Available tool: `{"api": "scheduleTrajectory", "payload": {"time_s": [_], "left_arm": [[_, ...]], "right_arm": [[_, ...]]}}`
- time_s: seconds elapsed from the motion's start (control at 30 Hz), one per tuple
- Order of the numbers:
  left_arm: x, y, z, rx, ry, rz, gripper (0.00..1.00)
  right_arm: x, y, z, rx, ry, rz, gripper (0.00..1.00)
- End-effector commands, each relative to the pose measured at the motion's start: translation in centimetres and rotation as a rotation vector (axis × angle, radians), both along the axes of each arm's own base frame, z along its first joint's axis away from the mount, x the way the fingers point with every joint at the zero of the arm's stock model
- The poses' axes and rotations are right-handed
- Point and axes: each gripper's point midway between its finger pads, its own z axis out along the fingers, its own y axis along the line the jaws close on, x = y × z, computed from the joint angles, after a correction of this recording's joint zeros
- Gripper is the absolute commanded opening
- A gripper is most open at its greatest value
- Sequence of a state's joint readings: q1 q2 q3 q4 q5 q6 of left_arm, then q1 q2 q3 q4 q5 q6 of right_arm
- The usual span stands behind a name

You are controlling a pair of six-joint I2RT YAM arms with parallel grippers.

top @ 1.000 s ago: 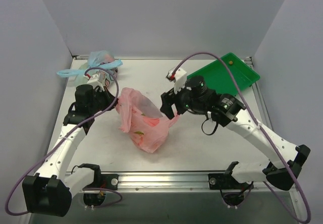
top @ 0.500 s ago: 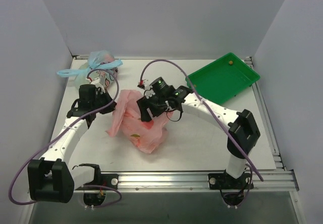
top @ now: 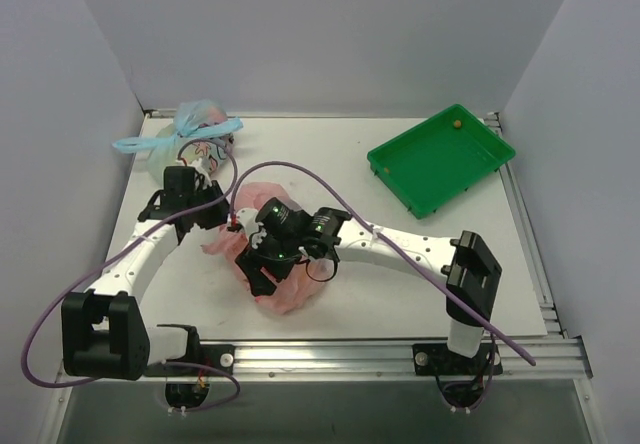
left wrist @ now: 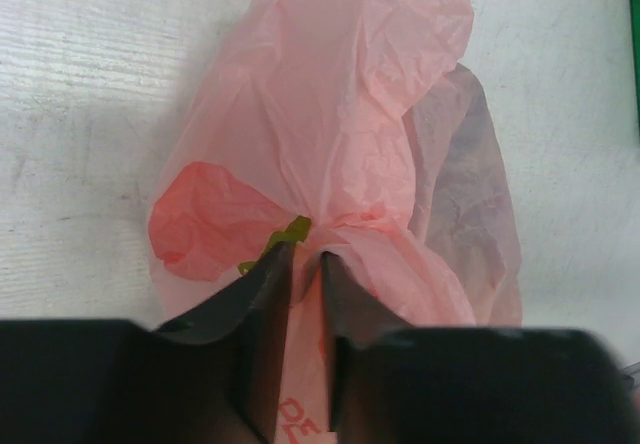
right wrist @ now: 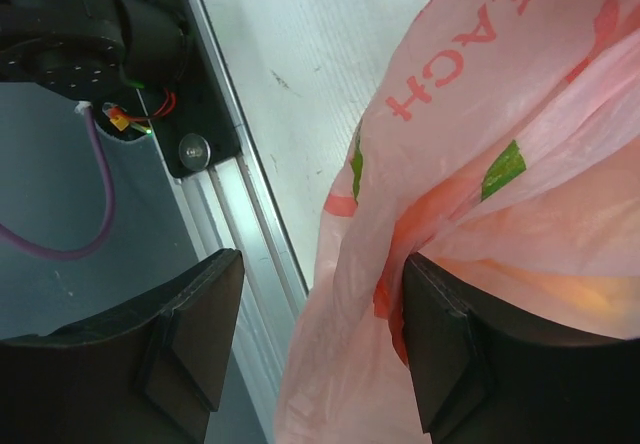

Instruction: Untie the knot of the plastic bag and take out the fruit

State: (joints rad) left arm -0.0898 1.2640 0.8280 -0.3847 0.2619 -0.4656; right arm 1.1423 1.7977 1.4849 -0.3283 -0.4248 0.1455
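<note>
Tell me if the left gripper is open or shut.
Shut on the plastic bag: the left gripper has its jaws nearly together, pink film pinched between them.

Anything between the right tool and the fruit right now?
Yes, the film of the pink bag itself. In the right wrist view it fills the right part of the gap of the open right tool, and only an orange glow, possibly fruit, shows through it. The left tool is shut on gathered plastic.

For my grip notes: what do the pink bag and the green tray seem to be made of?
The pink bag looks like thin plastic film: crinkled, translucent. The green tray is probably rigid plastic: smooth, evenly coloured, with a moulded rim.
</note>
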Motion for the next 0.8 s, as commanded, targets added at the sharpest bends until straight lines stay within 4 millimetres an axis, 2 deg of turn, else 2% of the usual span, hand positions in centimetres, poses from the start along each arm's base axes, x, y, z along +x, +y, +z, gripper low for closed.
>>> {"api": "scheduleTrajectory", "payload": {"time_s": [0.0, 0.03, 0.07, 0.1, 0.13, 0.17, 0.2, 0.23, 0.3, 0.4, 0.5, 0.53, 0.6, 0.63, 0.67, 0.73, 0.77], "left_arm": [[2.5, 0.2, 4.0, 0.004, -0.116, 0.014, 0.33], [2.5, 0.1, 4.6, -0.001, -0.124, 0.021, 0.37], [2.7, 0.3, 6.3, -0.003, -0.169, 0.030, 0.43], [2.7, 0.4, 7.3, -0.001, -0.192, 0.039, 0.57], [2.4, 0.8, 7.9, 0.013, -0.197, 0.054, 0.67], [2.5, 1.5, 10.2, 0.035, -0.255, 0.084, 0.72], [2.4, 2.0, 11.0, 0.055, -0.268, 0.106, 0.74], [1.9, 2.6, 11.6, 0.079, -0.271, 0.121, 0.83], [1.5, 3.8, 14.3, 0.120, -0.333, 0.168, 0.91], [0.2, 4.5, 16.1, 0.139, -0.363, 0.194, 0.93], [-1.4, 4.3, 16.2, 0.134, -0.360, 0.181, 0.94], [-2.1, 4.2, 15.4, 0.133, -0.335, 0.166, 0.95], [-3.2, 4.0, 15.0, 0.125, -0.330, 0.151, 0.96], [-4.0, 3.6, 13.8, 0.118, -0.295, 0.129, 0.96], [-4.6, 3.3, 13.8, 0.107, -0.298, 0.114, 0.96], [-5.8, 2.9, 12.6, 0.092, -0.258, 0.088, 0.96], [-6.6, 2.3, 11.9, 0.071, -0.243, 0.060, 0.97]], "right_arm": [[1.6, -1.7, 5.2, 0.067, -0.081, -0.055, 0.62], [2.6, -2.3, 5.7, 0.072, -0.081, -0.106, 0.62], [4.6, -3.4, 6.3, 0.079, -0.087, -0.181, 0.63], [6.1, -4.6, 7.6, 0.095, -0.115, -0.250, 0.63], [7.0, -5.5, 7.6, 0.094, -0.104, -0.302, 0.63], [9.0, -7.1, 8.6, 0.115, -0.115, -0.371, 0.64], [9.8, -7.8, 8.9, 0.121, -0.117, -0.404, 0.64], [10.5, -8.5, 9.1, 0.127, -0.111, -0.432, 0.64], [12.5, -10.3, 9.7, 0.144, -0.107, -0.507, 0.64], [14.9, -11.7, 9.6, 0.170, -0.075, -0.589, 0.65], [15.5, -10.9, 8.5, 0.173, -0.020, -0.592, 0.65], [15.4, -10.4, 8.1, 0.173, -0.002, -0.583, 0.67], [15.5, -9.0, 6.7, 0.170, 0.042, -0.568, 0.69], [15.0, -8.2, 6.1, 0.162, 0.051, -0.551, 0.71], [15.1, -7.5, 4.9, 0.142, 0.066, -0.544, 0.73], [14.4, -6.0, 4.2, 0.131, 0.069, -0.514, 0.75], [14.5, -5.2, 3.1, 0.116, 0.078, -0.508, 0.76]]}}
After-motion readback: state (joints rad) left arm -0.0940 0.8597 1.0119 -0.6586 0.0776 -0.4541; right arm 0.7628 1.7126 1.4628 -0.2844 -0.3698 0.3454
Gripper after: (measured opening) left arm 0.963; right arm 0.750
